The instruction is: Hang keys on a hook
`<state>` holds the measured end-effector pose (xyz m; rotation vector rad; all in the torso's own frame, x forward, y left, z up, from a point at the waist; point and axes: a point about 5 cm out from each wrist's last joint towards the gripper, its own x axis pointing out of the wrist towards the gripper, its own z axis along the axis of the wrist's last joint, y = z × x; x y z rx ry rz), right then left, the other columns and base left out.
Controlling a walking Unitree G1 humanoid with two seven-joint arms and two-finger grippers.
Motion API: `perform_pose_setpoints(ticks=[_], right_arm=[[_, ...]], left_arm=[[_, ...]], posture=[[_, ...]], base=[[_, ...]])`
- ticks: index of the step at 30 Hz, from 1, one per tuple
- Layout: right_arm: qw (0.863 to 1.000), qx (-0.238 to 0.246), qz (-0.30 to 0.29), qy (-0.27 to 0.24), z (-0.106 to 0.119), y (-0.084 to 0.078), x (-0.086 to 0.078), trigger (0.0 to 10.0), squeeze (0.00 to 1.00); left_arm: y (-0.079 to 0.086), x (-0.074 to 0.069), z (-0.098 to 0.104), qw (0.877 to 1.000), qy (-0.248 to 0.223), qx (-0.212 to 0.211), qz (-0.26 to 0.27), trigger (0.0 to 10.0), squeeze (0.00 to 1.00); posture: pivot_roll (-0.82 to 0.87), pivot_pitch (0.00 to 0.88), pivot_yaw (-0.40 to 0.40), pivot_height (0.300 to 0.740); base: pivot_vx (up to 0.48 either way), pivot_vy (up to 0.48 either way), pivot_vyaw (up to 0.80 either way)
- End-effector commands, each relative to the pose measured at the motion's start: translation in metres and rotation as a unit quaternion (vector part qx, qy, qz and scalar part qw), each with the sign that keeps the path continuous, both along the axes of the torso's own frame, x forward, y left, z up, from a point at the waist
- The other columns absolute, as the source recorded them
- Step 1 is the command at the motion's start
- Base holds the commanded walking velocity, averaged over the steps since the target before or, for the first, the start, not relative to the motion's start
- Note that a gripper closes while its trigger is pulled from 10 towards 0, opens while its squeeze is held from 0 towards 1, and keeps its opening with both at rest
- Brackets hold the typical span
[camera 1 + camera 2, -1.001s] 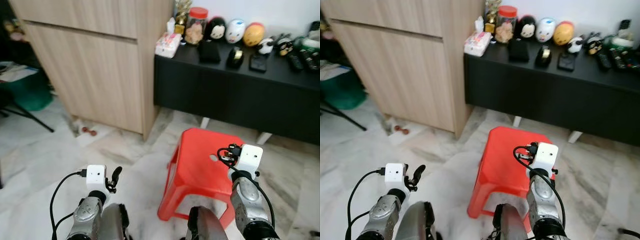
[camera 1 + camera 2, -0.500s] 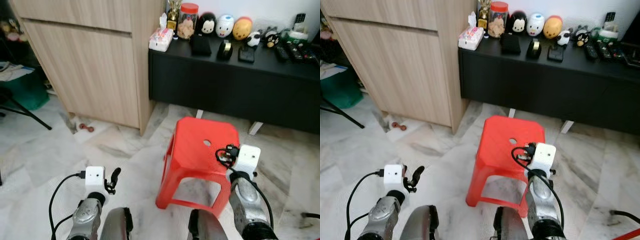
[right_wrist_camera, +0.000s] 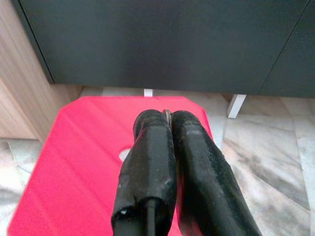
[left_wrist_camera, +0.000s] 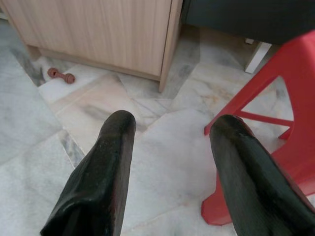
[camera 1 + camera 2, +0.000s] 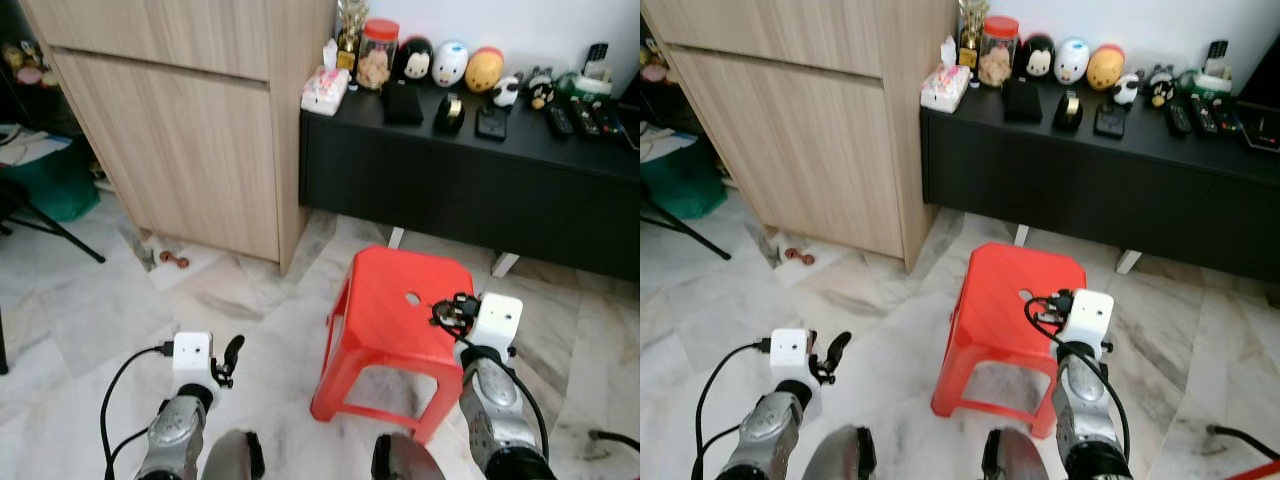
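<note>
Keys [image 3: 167, 113] pinched in the right gripper [image 3: 165, 121]

Little of them can be seen: a thin, pale sliver of metal poking out edge-on at the tips of the two black fingers [image 3: 147, 147], which are pressed tight together around it. Its shape and the number of keys cannot be made out. Held this way, the metal sits above the flat top of the red stool [image 3: 83, 147], near the stool's small round hole, not touching the seat

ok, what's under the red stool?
Under the red stool, marble floor shows through the leg opening; nothing is visible lying there. The seat covers the rest. The right gripper hovers above the seat.
</note>
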<state>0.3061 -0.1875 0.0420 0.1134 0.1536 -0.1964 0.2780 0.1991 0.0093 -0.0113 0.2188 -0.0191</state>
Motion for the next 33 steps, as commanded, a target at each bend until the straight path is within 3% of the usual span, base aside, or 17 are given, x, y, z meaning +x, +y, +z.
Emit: perform_pose_setpoints(ticks=[1,7,16,21,26,27,29,33], right_arm=[[1.0,-0.002,-0.007,-0.005,0.003,-0.005,0.001,10.0,0.0],[1.0,-0.004,-0.01,0.005,-0.001,-0.007,-0.001,10.0,0.0],[0.999,-0.01,-0.012,0.034,-0.013,-0.01,-0.008,10.0,0.0],[0.992,-0.001,-0.023,0.127,-0.046,-0.016,-0.029,10.0,0.0],[0.976,0.014,-0.039,0.216,-0.078,-0.023,-0.062,10.0,0.0],[0.976,0.014,-0.039,0.216,-0.078,-0.023,-0.062,10.0,0.0],[0.968,0.019,-0.052,0.246,-0.09,-0.029,-0.078,10.0,0.0],[0.966,0.023,-0.061,0.252,-0.094,-0.035,-0.086,10.0,0.0]], left_arm=[[-0.001,-0.001,-0.002,1.0,0.003,-0.004,0.002,10.0,0.0],[-0.001,-0.002,-0.002,1.0,0.006,-0.002,0.001,10.0,0.0],[-0.002,-0.002,-0.004,1.0,0.011,-0.002,-0.001,10.0,0.0],[-0.003,-0.002,-0.005,1.0,0.013,-0.002,-0.002,10.0,0.0],[-0.004,-0.004,-0.006,1.0,0.019,-0.004,-0.004,10.0,0.0],[-0.004,-0.004,-0.006,1.0,0.019,-0.004,-0.004,10.0,0.0],[-0.003,-0.006,-0.009,1.0,0.024,-0.003,-0.003,10.0,0.0],[0.001,-0.011,-0.014,0.999,0.039,-0.001,0.004,10.0,0.0]], posture=[[0.09,0.09,-0.094,0.699],[0.1,0.087,-0.094,0.739],[0.09,0.083,-0.095,0.74],[0.09,0.071,-0.096,0.74],[0.08,0.057,-0.092,0.74],[0.08,0.057,-0.092,0.74],[0.09,0.046,-0.092,0.74],[0.1,0.036,-0.09,0.74]], base=[[0.0,0.0,0.0],[0.0,0.0,0.0],[0.0,0.0,0.0],[0.0,0.0,0.0],[0.0,0.0,0.0],[0.0,0.0,0.0],[0.0,0.0,0.0],[0.0,0.0,0.0]])
